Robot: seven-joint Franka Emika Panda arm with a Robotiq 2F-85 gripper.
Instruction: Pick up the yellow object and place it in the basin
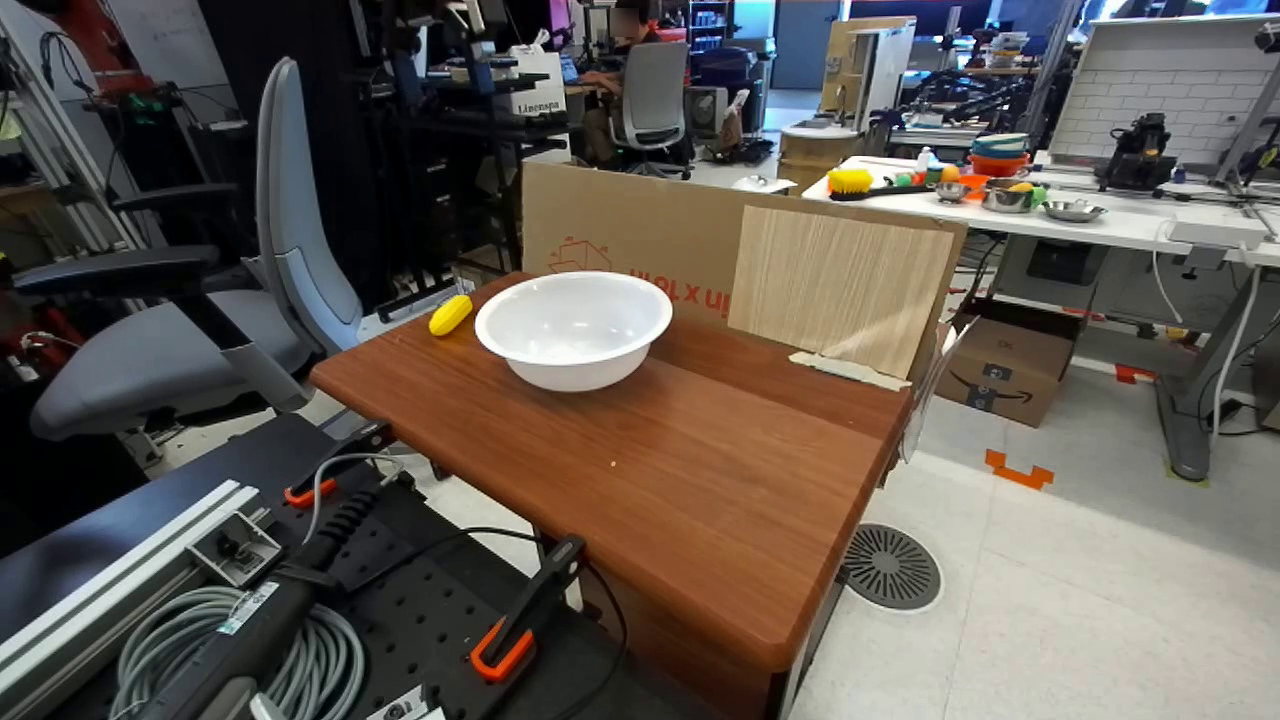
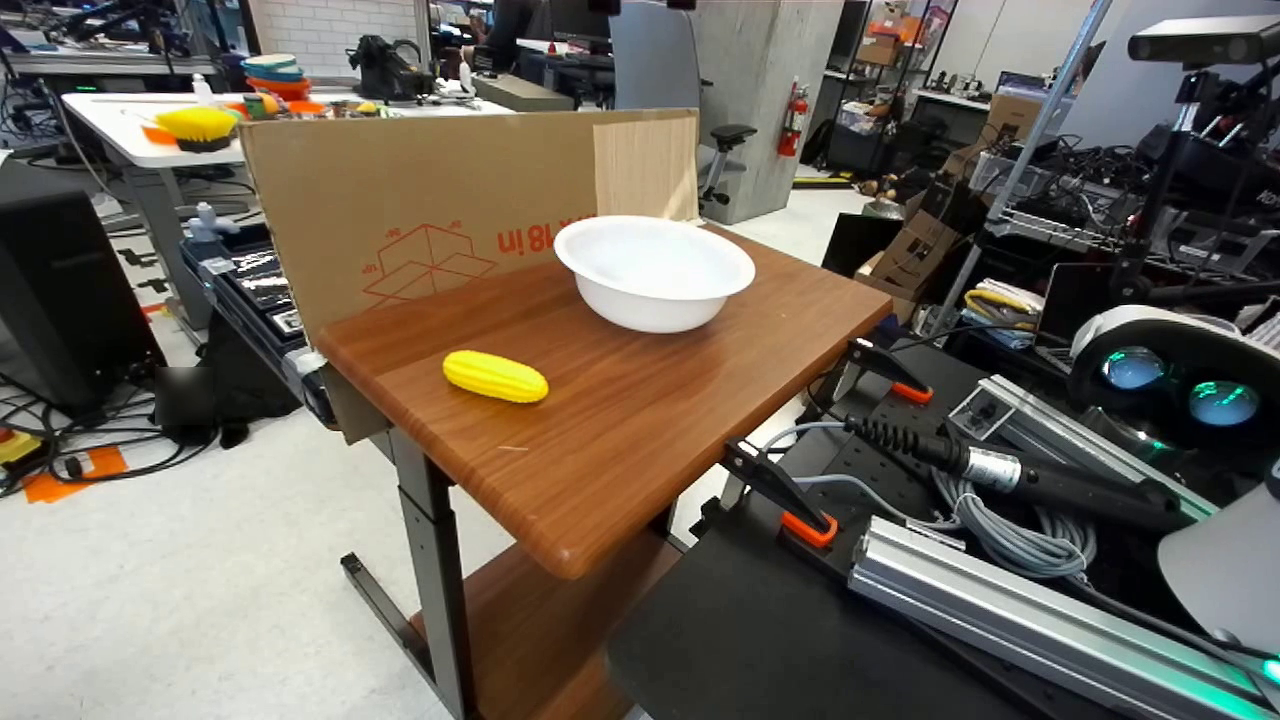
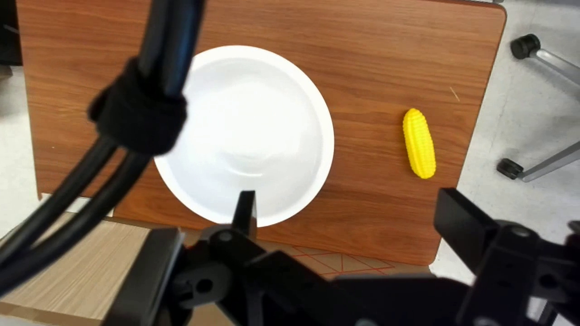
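Wrist view: black two-fingered pincer (image 3: 346,215), spread wide above the reddish-brown wood-grain counter (image 3: 371,50). Lying there on the counter's right side, ridged yellow corn-shaped object (image 3: 419,144); to its left, apart from it, round white flared-rim basin (image 3: 253,136), right side up. From both exterior views, with sides reversed, yellow object left of the basin. Along the far edge in an exterior view, upright brown cardboard sheet (image 2: 400,190) with red print; before its right end, pale striped wood-grain panel (image 2: 645,165).
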